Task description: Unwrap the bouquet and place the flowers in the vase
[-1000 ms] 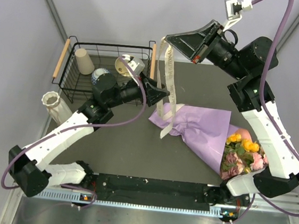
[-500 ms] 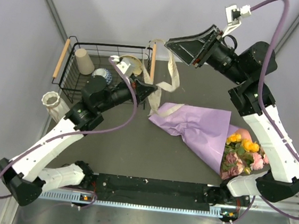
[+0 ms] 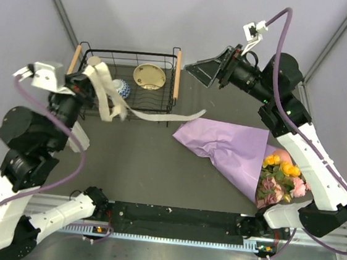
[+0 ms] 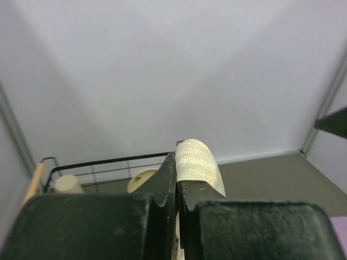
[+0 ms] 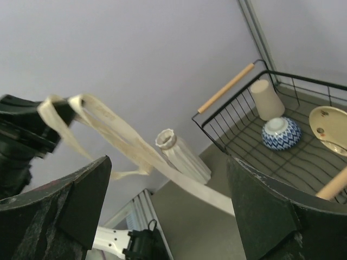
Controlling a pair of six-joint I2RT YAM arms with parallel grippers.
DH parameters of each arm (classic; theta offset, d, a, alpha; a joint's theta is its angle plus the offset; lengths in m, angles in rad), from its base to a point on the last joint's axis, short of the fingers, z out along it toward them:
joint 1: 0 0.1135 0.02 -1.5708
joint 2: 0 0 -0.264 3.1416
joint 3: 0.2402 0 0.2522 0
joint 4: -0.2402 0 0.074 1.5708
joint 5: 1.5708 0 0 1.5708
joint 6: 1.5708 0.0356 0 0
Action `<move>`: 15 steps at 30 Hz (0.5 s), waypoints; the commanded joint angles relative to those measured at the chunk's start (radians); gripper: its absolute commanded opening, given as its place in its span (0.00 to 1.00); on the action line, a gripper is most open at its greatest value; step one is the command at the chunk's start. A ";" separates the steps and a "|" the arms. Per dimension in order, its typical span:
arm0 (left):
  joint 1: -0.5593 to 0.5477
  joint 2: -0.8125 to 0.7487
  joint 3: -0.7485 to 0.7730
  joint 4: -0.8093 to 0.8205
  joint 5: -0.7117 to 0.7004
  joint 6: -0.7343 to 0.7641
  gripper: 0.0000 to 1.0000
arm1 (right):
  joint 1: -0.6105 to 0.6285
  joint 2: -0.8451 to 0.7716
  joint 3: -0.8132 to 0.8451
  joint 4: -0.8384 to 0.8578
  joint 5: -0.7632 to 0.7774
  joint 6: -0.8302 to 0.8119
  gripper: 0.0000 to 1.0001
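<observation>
While my left fingers pinch the cream ribbon high over the desk's far-left corner, my right fingers hang spread apart above the far edge. The bouquet lies along the right side, flowers toward the near-right corner.

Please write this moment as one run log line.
left gripper shut on ribbon | right gripper open | bouquet wrapped, on table | vase without flowers

From above, the left arm stands over the vase, hiding at least its rim, and the paper hides the stems of the flowers. At the left wrist, the left hand hides all but a short loop of ribbon and most of the basket. At the right wrist, that hand is blurred, and the cream bowl is cut off by the right edge.
</observation>
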 commanded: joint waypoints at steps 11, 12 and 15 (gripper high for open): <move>0.001 0.023 -0.151 -0.067 -0.159 -0.052 0.00 | 0.011 -0.089 -0.195 -0.117 0.109 -0.138 0.87; -0.001 0.031 -0.189 -0.070 -0.110 -0.086 0.00 | 0.009 -0.095 -0.227 -0.126 0.125 -0.141 0.87; -0.001 0.054 -0.249 -0.085 -0.089 -0.169 0.00 | 0.009 -0.123 -0.291 -0.143 0.151 -0.152 0.87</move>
